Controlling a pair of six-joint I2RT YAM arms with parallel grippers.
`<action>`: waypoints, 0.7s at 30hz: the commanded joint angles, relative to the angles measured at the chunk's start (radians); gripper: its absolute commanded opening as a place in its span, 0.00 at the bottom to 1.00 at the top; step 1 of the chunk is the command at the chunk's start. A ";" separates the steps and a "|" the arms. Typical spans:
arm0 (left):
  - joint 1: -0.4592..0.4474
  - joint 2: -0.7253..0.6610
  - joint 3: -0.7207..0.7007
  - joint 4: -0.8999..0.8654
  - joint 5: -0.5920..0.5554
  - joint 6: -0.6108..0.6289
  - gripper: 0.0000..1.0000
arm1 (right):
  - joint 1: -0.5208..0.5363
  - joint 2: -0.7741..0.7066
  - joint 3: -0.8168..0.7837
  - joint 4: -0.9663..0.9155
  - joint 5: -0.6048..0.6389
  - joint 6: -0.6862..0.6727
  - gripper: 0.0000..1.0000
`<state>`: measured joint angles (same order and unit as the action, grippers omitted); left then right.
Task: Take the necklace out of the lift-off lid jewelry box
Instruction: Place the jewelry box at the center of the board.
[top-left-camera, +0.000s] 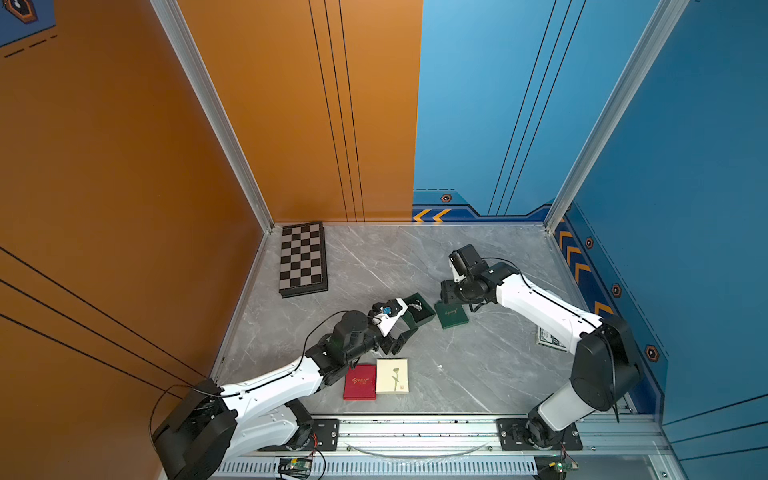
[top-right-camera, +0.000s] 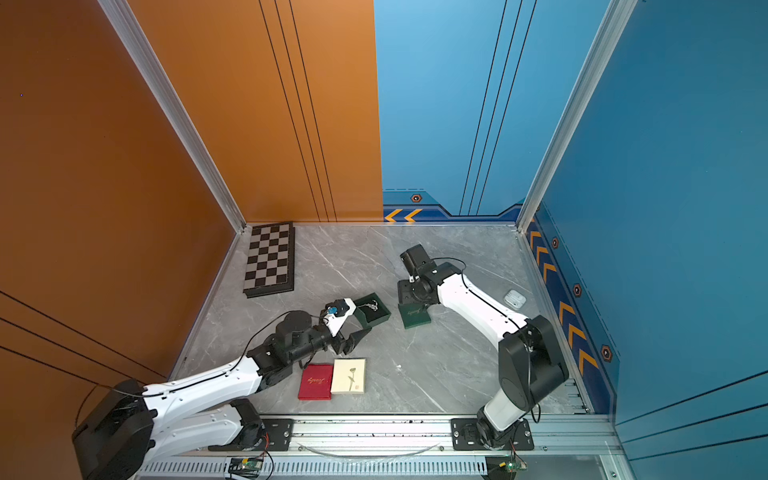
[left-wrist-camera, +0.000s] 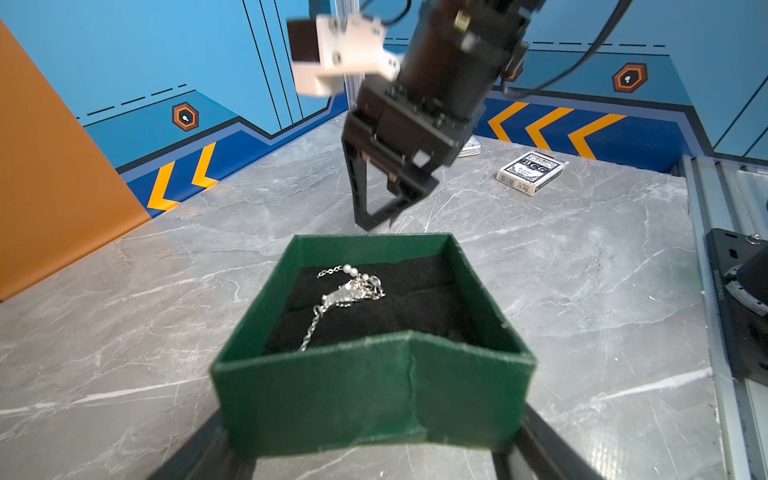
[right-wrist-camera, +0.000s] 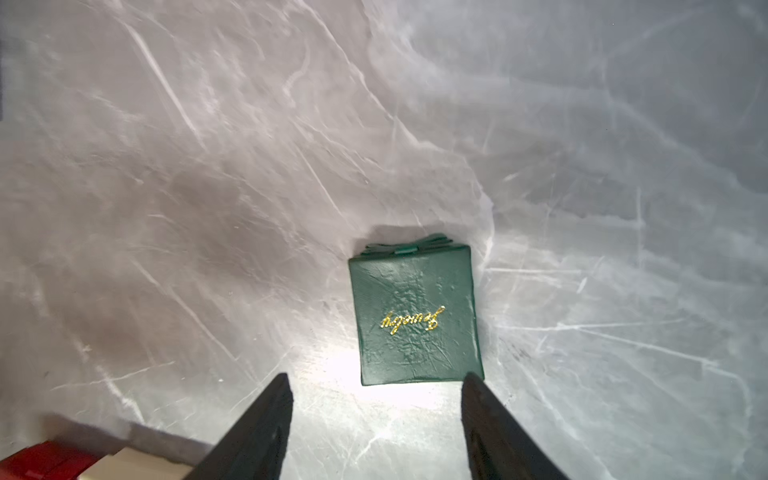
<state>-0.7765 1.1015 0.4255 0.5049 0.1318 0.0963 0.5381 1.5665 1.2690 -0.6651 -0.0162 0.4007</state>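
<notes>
Necklace (left-wrist-camera: 349, 291) first: it lies inside the open green box (left-wrist-camera: 365, 399). It is a silver chain bunched on the black padding, with a few pale beads at one end and one strand trailing toward the near wall. In both top views I see the necklace (top-left-camera: 415, 306) as a bright tangle in the box (top-right-camera: 380, 318), which my left jaws hold up above the middle of the bench (top-left-camera: 374, 257).

The lid (right-wrist-camera: 415, 320) is off. It lies flat on the bench with its gold script up and a small bow at one edge, lower than the box and on the side toward my right arm.

My left jaws stand wide, one on each side of the box, pinching it across its walls. In the left wrist view the near wall shows a crease down its middle.

My right jaws are spread with nothing between them, pointing down at the bench by the lid's near edge. One tip overlaps a corner of the lid in the right wrist view, and I cannot tell whether it touches.

A chessboard (top-left-camera: 302, 259) lies in the far left corner. A red box (top-left-camera: 360, 381) and a cream box (top-left-camera: 392, 376) sit closed and touching, side by side, near the front edge by my left arm. A deck of cards (left-wrist-camera: 532, 172) lies on the right side, partly hidden behind my right arm in a top view. A white earbud case (top-right-camera: 514, 298) rests near the right wall.
</notes>
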 joint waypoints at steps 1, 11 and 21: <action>0.013 -0.003 -0.008 0.003 0.010 -0.013 0.52 | 0.014 -0.068 0.034 -0.031 -0.063 -0.006 0.55; 0.013 0.003 -0.001 0.003 0.018 -0.016 0.51 | 0.099 -0.094 0.051 -0.011 -0.174 -0.016 0.44; 0.014 -0.003 0.001 0.003 0.019 -0.019 0.51 | 0.131 -0.067 0.035 0.038 -0.241 -0.012 0.39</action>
<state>-0.7712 1.1015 0.4255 0.5049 0.1326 0.0879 0.6582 1.4757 1.3083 -0.6472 -0.2192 0.3931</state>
